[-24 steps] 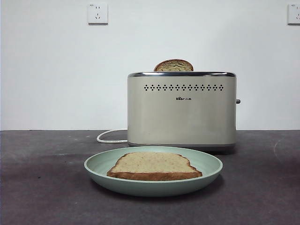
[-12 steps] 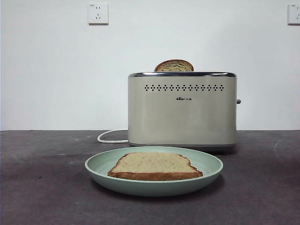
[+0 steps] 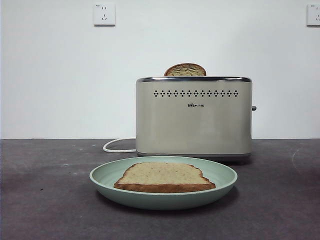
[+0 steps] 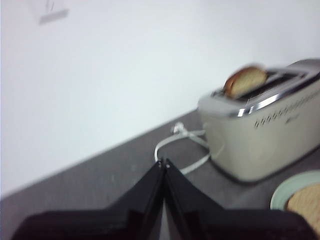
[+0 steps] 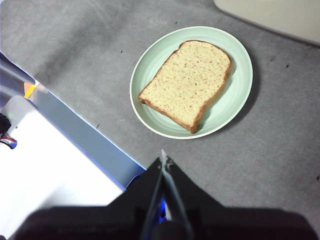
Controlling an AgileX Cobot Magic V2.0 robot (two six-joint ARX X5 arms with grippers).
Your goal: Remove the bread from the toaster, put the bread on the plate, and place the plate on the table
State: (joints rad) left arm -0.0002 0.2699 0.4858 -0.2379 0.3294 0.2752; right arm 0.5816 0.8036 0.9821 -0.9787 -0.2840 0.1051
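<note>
Tan, speckled bread (image 3: 164,176), thinly brown-crusted, is laid flat on the mint plate (image 3: 107,173) before the toaster (image 3: 194,117). Left gripper (image 4: 163,162) and right gripper (image 5: 163,156) are pressed closed, empty.

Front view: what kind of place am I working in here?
Probably a lab test bench staged as a kitchen counter: a toaster and a plate of bread on a bare table, with a blank white wall.
</note>
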